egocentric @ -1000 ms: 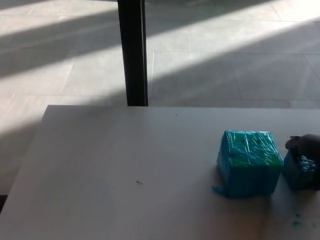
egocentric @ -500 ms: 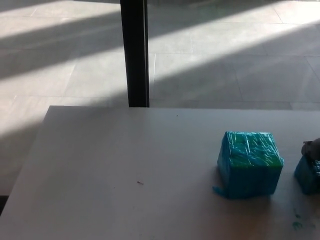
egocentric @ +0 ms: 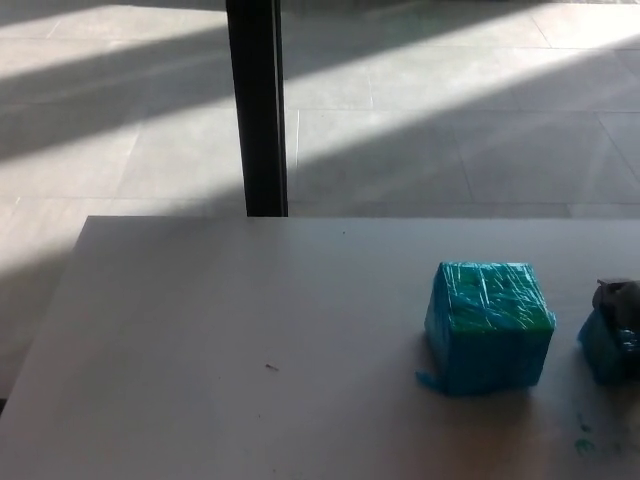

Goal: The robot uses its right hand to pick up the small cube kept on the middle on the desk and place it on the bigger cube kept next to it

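The bigger cube [egocentric: 488, 325], wrapped in shiny blue-green film, stands on the white desk [egocentric: 250, 350] right of the middle. The small cube [egocentric: 606, 352], in the same blue wrap, sits at the picture's right edge, a narrow gap away from the bigger one. A dark part of my right hand [egocentric: 617, 297] rests on the small cube's top and is mostly cut off by the frame edge. Its grip is hidden. My left hand does not show.
A black post [egocentric: 257, 105] rises behind the desk's far edge. Beyond it lies a tiled floor with sun stripes. A loose flap of wrap [egocentric: 428, 381] sticks out at the bigger cube's lower left. Small green specks [egocentric: 583, 445] mark the desk near the front right.
The small cube, first against the bigger cube's right side, now stands apart from it. My right hand has drawn right, less of it showing. The camera has shifted slightly.
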